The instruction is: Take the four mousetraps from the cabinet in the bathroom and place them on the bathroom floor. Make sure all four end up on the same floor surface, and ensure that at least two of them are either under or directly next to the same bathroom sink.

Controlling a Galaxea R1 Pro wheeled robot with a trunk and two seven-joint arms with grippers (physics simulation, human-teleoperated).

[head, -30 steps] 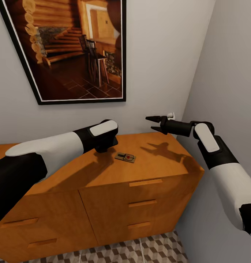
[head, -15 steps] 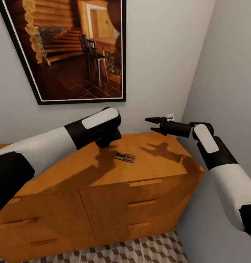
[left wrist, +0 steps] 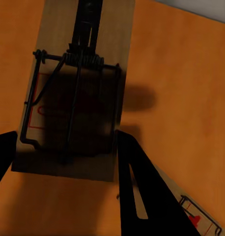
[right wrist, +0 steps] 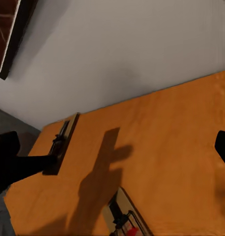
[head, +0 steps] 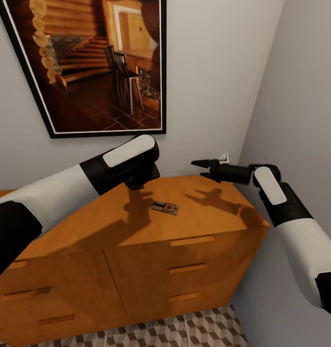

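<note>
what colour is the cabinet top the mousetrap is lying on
Orange-brown wood. The cabinet with the mousetrap on it shows best in the head view.

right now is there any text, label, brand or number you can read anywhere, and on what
No readable text in any view.
mousetrap held by the left gripper: faint red outline printed on the board, no letters made out.
second mousetrap on the wooden cabinet top: small red mark, too small to read.
framed picture on the wall: log-cabin interior, no caption or lettering visible.
cabinet drawer fronts: plain, no labels.
</note>
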